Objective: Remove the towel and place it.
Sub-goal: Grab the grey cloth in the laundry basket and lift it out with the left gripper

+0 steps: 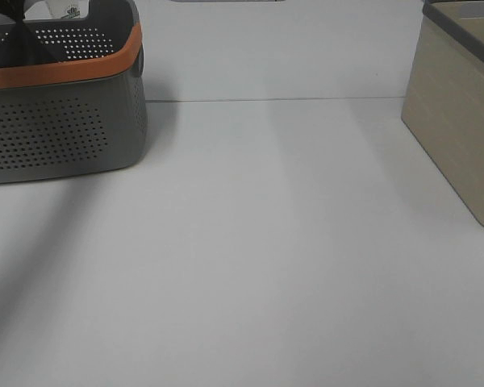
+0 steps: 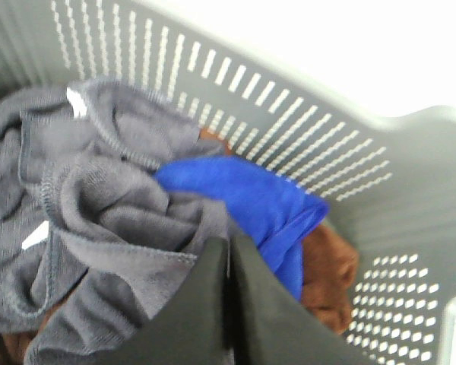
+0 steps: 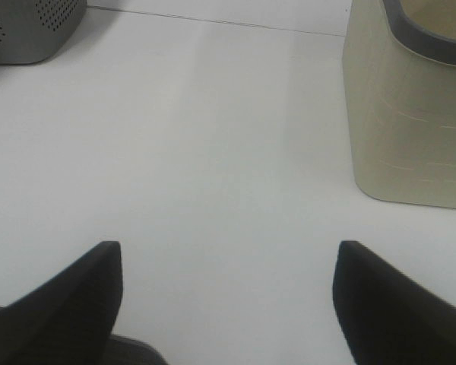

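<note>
At the tips of the left claw [image 2: 228,245], inside the grey perforated basket [image 2: 304,129]: the towel [image 2: 99,198], dark grey, crumpled, stitched hems showing, a small white tag [image 2: 76,101] at one corner. Its folds are gathered toward the claw's fingers, which are pressed tight together; whether cloth is pinched between them cannot be told. Just beyond the tips, a blue cloth [image 2: 251,198] is laid touching the towel, over a brown cloth [image 2: 327,277] against the basket wall. The right claw [image 3: 228,247] is held spread wide, nothing between its fingers, above the white table [image 3: 213,137]. Ahead of it to one side, a beige bin [image 3: 410,129] is stood on the table; the basket is seen well apart on the other side.
</note>
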